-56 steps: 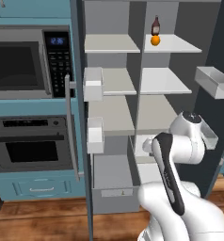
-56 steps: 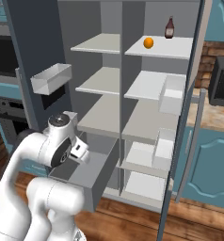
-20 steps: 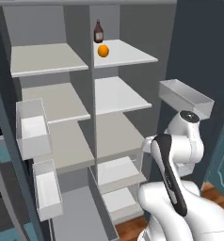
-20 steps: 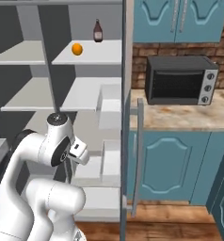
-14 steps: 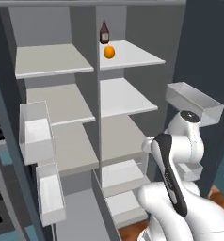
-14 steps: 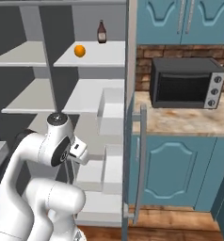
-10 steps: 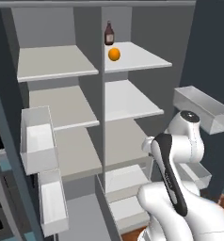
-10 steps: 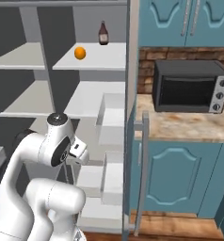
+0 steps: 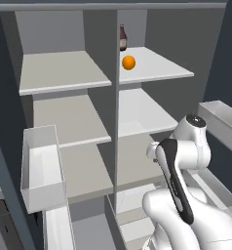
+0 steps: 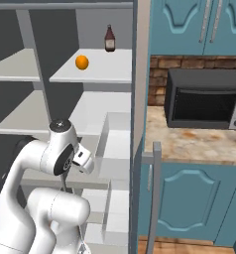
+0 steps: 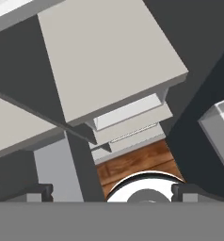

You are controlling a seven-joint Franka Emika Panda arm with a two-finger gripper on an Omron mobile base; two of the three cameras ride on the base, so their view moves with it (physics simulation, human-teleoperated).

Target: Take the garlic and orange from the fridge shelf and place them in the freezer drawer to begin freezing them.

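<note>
The orange (image 9: 128, 62) (image 10: 82, 62) rests near the front of the fridge shelf (image 9: 159, 67) (image 10: 107, 73), the top off-white slab of the narrower column. No garlic shows on that shelf from either side; it is out of view. My arm is folded low in front of the fridge, well below the orange. The gripper (image 11: 114, 190) points down at the lower shelves and the wood floor. Its two dark fingertips (image 11: 38, 190) stand far apart with nothing between them, so it is open. A grey box that looks like the freezer drawer (image 9: 88, 233) shows under the wider shelves.
A dark brown bottle (image 9: 123, 38) (image 10: 109, 38) stands behind the orange. Clear door bins (image 9: 42, 166) (image 9: 220, 117) jut out on both sides of the arm. A black microwave (image 10: 204, 99) sits on the counter beside a blue cabinet with a handle (image 10: 154, 198).
Both base views have shifted, so the base has driven closer to the fridge and the narrower column stands closer to centre. The arm keeps its folded pose and the gripper stays open.
</note>
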